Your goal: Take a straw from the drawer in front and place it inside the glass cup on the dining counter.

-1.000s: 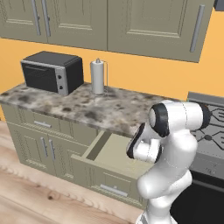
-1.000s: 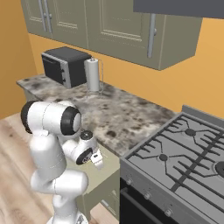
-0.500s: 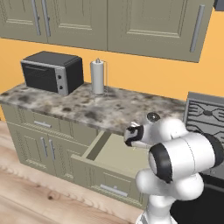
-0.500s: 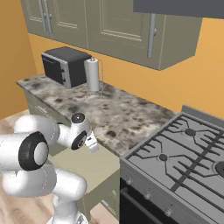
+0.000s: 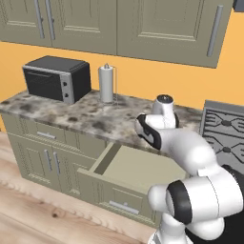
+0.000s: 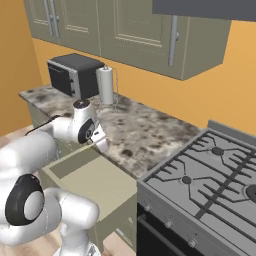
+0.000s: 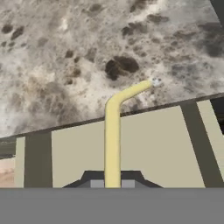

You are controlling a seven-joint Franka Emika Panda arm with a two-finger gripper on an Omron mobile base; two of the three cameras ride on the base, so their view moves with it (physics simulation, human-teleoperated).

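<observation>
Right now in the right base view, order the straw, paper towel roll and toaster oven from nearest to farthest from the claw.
1. Straw, pinched in the claw above the open drawer.
2. Paper towel roll, behind on the counter.
3. Toaster oven, far left corner.

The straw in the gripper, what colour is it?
Yellow. The straw, bent near its tip, shows best in the hand view, held by the gripper.

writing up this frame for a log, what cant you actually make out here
- Gripper: in the hand view the grey band cuts off the fingertips; they're shut on the yellow bent straw.
- Straw in the right base view: too small to tell apart from the hand.
- Drawer: in the left base view the arm covers its right part; in the right base view the arm covers its front left part.
</observation>
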